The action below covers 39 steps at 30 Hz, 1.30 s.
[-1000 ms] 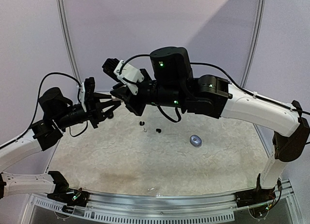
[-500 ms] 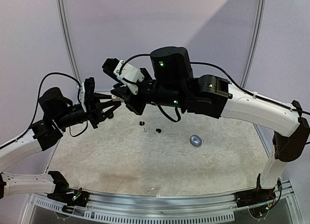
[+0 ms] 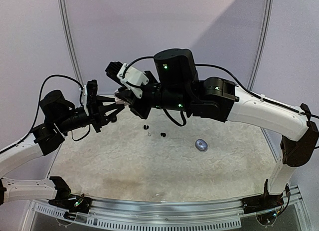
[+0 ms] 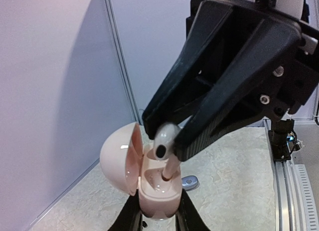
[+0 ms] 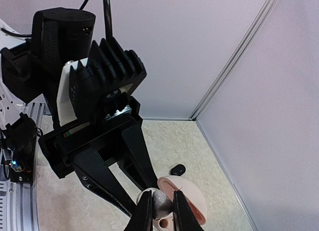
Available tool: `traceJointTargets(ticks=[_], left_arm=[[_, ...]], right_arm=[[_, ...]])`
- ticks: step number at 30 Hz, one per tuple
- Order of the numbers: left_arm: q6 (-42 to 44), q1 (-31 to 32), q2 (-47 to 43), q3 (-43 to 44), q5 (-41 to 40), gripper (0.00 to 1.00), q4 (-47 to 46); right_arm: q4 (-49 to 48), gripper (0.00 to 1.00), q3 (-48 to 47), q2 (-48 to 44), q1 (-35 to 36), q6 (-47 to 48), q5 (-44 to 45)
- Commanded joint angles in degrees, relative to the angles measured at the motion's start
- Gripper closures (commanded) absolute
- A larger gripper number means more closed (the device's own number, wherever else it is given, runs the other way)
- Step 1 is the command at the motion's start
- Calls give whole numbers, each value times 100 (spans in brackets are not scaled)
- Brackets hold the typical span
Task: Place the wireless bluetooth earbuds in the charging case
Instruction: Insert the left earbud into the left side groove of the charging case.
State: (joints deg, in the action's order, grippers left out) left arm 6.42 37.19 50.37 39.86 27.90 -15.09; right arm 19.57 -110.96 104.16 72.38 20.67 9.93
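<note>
- We've got a glossy pale pink charging case [image 4: 152,183], pebble-shaped, lid flipped open to the left, pinched at its base by the left gripper [image 4: 158,217], whose matte black fingers are closed tight on it.
- The right gripper [image 4: 167,136] is clamped on a smooth whitish earbud [image 4: 164,143] with a dark round spot; its stem dips into the case's well.
- All of this is up in the air, above the far left of the bench [image 3: 149,166].
- The bench top looks mottled cream, kind of marbled.
- Lying on it: two shiny black buds [image 3: 145,126] [image 3: 162,135], a whitish one [image 3: 149,133], and a greyish closed case [image 3: 201,144] well to the right.
- Plain lavender panel walls, with pale metal strips at the joins.
</note>
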Motion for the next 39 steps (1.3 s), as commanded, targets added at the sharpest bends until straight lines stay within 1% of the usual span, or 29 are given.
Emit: traceJointTargets(ticks=[1,7,16,22,28,33,39], left_arm=[[42,-63,-54,67,24,100,-116],[78,-63,-19,49,83,100,-270],[99,-63,-58,3,92,100,-370],[179,-63,-97,-4,103,100,-303],[616,-63,-106,5,189,100,-202],[962,-63,-108,21,262,100,-212],[1031,-62,-78,10,356,100,-345]], right_arm=[[397,100,-86,105,-31,40,-226],[581,98,-312,350,-33,152,-295],[691,86,-307,449,-66,143,-479],[1013,89,-374,402,-84,269,-422],[1851,91,-1029,582,-89,542,-422],[1882,91,-1031,607,-84,649,-465],[1788,91,-1090,614,-89,805,-695]])
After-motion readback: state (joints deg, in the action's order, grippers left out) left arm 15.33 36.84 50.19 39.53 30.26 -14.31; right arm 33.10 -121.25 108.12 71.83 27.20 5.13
